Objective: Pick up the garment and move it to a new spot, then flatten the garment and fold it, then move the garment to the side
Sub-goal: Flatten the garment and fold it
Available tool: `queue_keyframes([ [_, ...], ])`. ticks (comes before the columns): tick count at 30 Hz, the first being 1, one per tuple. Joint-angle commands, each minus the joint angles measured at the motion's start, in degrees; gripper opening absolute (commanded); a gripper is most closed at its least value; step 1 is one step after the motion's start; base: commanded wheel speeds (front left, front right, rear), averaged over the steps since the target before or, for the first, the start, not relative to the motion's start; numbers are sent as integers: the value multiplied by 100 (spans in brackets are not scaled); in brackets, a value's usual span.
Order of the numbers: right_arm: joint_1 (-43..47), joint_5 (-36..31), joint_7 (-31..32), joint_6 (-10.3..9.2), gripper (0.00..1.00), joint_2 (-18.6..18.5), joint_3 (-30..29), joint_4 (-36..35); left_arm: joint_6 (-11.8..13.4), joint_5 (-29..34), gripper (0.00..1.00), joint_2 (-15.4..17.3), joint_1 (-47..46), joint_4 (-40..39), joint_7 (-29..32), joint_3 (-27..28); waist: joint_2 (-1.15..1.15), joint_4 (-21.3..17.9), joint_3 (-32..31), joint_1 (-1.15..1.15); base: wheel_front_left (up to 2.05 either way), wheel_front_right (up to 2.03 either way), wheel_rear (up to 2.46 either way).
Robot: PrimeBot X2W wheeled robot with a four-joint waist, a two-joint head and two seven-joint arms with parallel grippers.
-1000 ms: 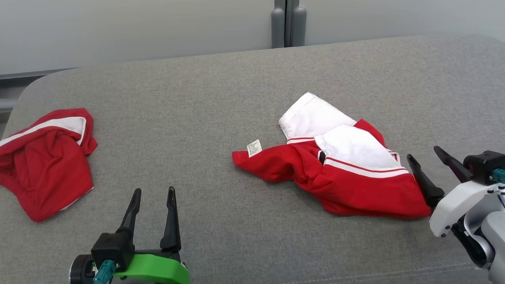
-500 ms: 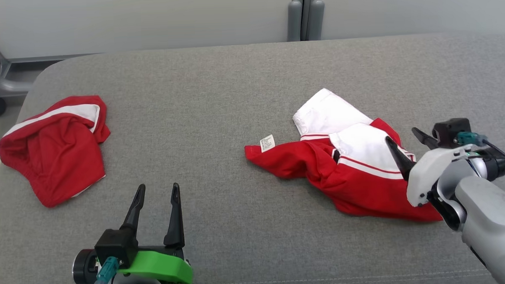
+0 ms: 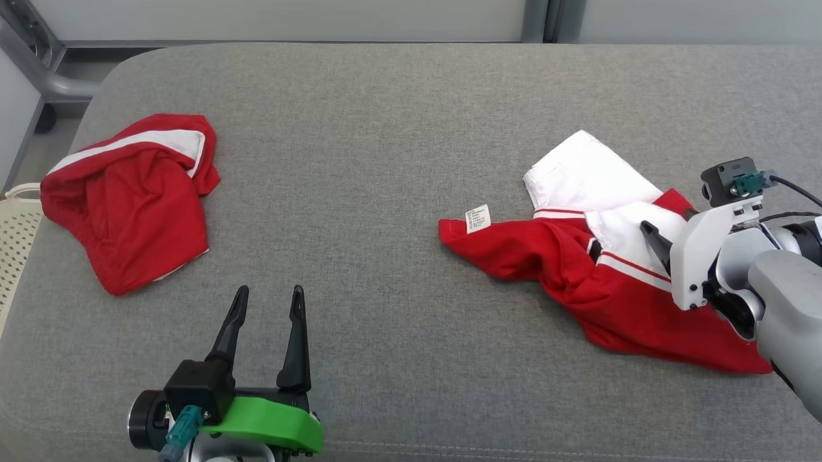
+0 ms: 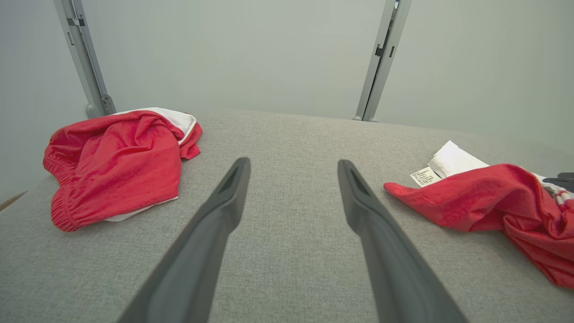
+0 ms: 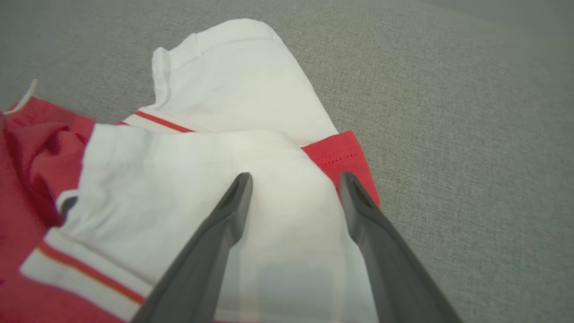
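The garment (image 3: 562,253), red with white panels and thin red-and-white stripes, lies crumpled at the right of the head view on the grey cloth-covered table (image 3: 381,157). A white part points toward the upper left of that frame. A red flap stretches left and ends in a small white care label (image 3: 477,218). In the left wrist view the garment (image 4: 484,197) sits at the right edge, with the label (image 4: 423,176) just beside its red tip.

The right claw (image 3: 667,221) hangs over the garment's white panel at the right of the head view, released, its two dark fingers spread apart. In the right wrist view the right claw (image 5: 296,177) has both fingers over the white cloth (image 5: 202,179), with a red hem just right of the fingertips. Whether the tips touch the fabric I cannot tell.

The left claw (image 3: 269,290) is at the lower left of the head view, also released and grasping nothing. Its fingers point up the frame over bare grey table, well apart from the garment. In its own wrist view the left claw (image 4: 293,162) frames only table surface.

A second red garment (image 3: 137,206) with a white band lies bunched at the upper left of the head view, and at the left of the left wrist view (image 4: 116,166). A cream perforated basket (image 3: 1,238) shows at the left edge, beyond the table.
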Motion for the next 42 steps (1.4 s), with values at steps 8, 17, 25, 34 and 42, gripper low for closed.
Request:
queue_keyframes([
  [8,-183,344,125,-8,0,8,377,399,30,-49,100,9,-55,15,-9,-51,0,168,39,0,0,0,0],
  [17,-376,433,-498,-8,0,-48,708,408,64,-81,100,9,-58,37,-9,-43,0,75,-9,0,0,0,0],
  [25,-879,95,-1539,-8,0,-19,774,450,63,-76,100,9,-30,40,-9,-33,0,-82,-96,0,0,0,0],
  [34,-700,-1347,-1581,-8,0,-204,-455,-992,66,-65,100,9,51,9,-9,38,0,-265,-126,0,0,0,0],
  [42,604,-2143,-1575,-8,0,-388,-1144,-2616,31,-30,100,9,127,24,-9,92,0,-504,-219,0,0,0,0],
])
